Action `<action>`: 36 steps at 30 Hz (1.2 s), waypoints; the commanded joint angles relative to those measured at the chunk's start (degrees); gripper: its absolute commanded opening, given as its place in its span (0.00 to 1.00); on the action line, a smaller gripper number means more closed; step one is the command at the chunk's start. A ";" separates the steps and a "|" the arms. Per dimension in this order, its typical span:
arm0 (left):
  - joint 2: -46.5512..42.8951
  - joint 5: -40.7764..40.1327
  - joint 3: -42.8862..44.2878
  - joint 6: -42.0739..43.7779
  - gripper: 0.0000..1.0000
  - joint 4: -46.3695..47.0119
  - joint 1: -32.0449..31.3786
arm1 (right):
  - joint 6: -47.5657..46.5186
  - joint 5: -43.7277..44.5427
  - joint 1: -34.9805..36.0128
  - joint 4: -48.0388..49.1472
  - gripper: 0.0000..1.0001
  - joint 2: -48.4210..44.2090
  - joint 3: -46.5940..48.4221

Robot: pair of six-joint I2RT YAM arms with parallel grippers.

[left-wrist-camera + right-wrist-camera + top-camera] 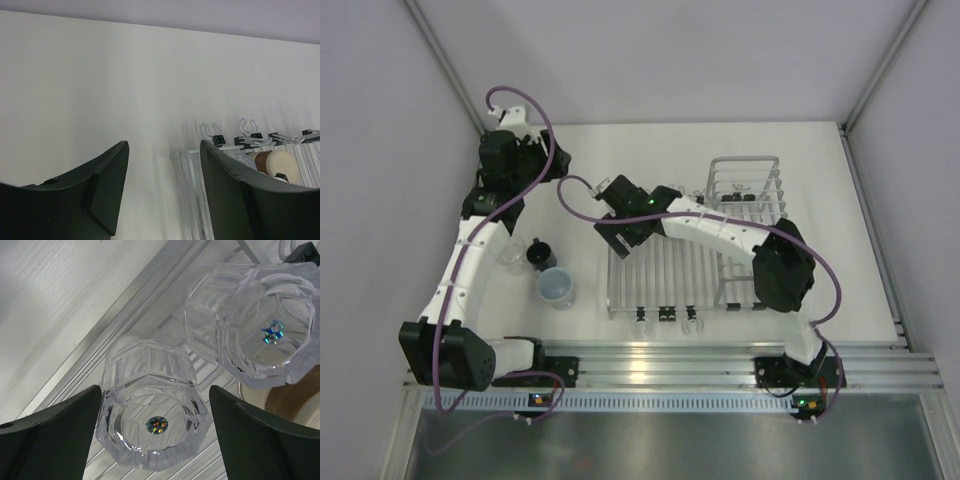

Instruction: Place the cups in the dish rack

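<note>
Fingers (50, 435) of the right gripper (155, 390) are standing spread, one on each side of a clear cup (150, 425) that is sitting on the bars of the rack (135, 305) directly between them. Almost no gap is showing on either side, and they do not seem to be squeezing it. Just beyond the right finger a second clear cup (255, 325) is resting, with a tan cup (295, 400) past it. Backing off well is therefore calling for a slightly wider spread first, then a straight pull along the fingers' own line, with no sideways swing nudging either glass across the bars. The left gripper (164, 145) is hanging open and empty over bare table (75, 75), the rack off to its right. The dark mug (538, 256) and pale blue cup (556, 288) are waiting well behind it, beside its own forearm.
</note>
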 commanded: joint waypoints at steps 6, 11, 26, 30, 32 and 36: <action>-0.88 -3.46 2.23 1.67 0.65 0.45 0.22 | 0.83 3.45 -0.55 5.15 0.89 -12.30 -4.87; -1.32 -5.13 1.96 2.46 0.65 0.45 0.22 | 2.15 2.30 -0.47 11.83 0.90 -20.29 -11.19; -19.15 -10.94 -8.31 2.73 0.93 -17.36 -8.12 | 3.38 9.24 -0.90 16.06 0.93 -44.99 -26.32; -21.79 -16.27 -9.73 -2.10 0.90 -23.86 -11.02 | 4.17 9.33 -1.61 16.67 0.94 -48.43 -28.52; -22.33 -18.13 -9.12 -4.30 0.89 -27.21 -12.25 | 4.61 8.99 -1.61 16.59 0.94 -49.75 -29.66; -23.38 -19.81 -8.41 -12.45 0.85 -35.65 -13.31 | 5.92 8.28 -1.69 17.46 0.94 -51.69 -31.59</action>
